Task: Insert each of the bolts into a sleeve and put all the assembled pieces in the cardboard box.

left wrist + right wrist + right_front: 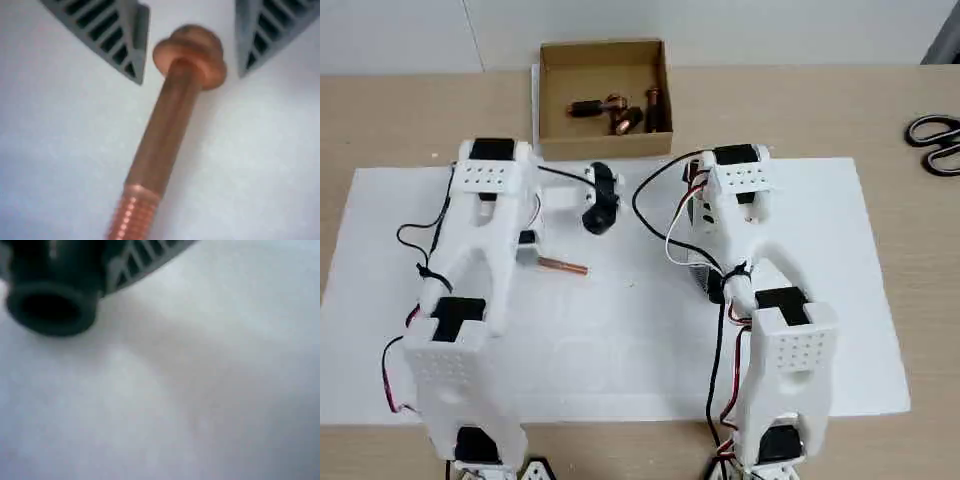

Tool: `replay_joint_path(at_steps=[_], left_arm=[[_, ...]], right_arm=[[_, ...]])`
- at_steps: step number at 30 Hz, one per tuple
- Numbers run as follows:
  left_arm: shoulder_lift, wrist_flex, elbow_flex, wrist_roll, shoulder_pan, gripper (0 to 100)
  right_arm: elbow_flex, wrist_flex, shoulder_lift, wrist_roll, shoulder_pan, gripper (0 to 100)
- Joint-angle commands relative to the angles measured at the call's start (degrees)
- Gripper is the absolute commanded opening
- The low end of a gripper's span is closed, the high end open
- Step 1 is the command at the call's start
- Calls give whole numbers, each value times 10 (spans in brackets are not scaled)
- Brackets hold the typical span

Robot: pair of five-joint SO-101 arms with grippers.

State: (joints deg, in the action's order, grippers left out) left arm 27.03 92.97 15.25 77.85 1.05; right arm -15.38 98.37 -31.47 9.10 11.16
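L hand (190, 70) wide open, tips (120, 45) flanking bolt (165, 135) head; bolt flat on sheet (260, 165). R hand (85, 265) closed on black sleeve (50, 310), clear of sheet.

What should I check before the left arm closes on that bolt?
1. Left gripper open: ok, jaws apart.
2. Bolt head between the jaws: ok.
3. Bolt lying free on the white sheet: ok.
4. Sleeve bore unblocked: ok.
5. Sleeve firmly held: cannot tell.
6. Room in the cardboard box: ok, bare floor beside the assembled pieces.
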Motion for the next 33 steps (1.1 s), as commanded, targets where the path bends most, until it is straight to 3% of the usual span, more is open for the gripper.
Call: replay_joint_path(at_steps=[1, 7, 10, 13, 18, 20, 27, 33], left_arm=[[-36, 49, 68, 127, -4, 115], [-36, 62, 156, -23, -8, 115], [-36, 62, 209, -156, -7, 115], [-36, 73, 262, -354, -7, 115], [-35, 75, 276, -789, -2, 89], [-35, 75, 265, -899, 6, 33], [-35, 75, 120, -1131, 23, 6], [-35, 75, -31, -1255, 16, 6]], right_arm=[[0, 7, 22, -4, -1, 3], [0, 7, 22, -4, -3, 3], [0, 7, 22, -5, -3, 3], [0, 7, 23, -5, -4, 3], [0, 7, 24, -5, 0, 3], [0, 7, 25, -5, 0, 3], [0, 7, 27, -5, 0, 3], [0, 7, 27, -5, -1, 3]])
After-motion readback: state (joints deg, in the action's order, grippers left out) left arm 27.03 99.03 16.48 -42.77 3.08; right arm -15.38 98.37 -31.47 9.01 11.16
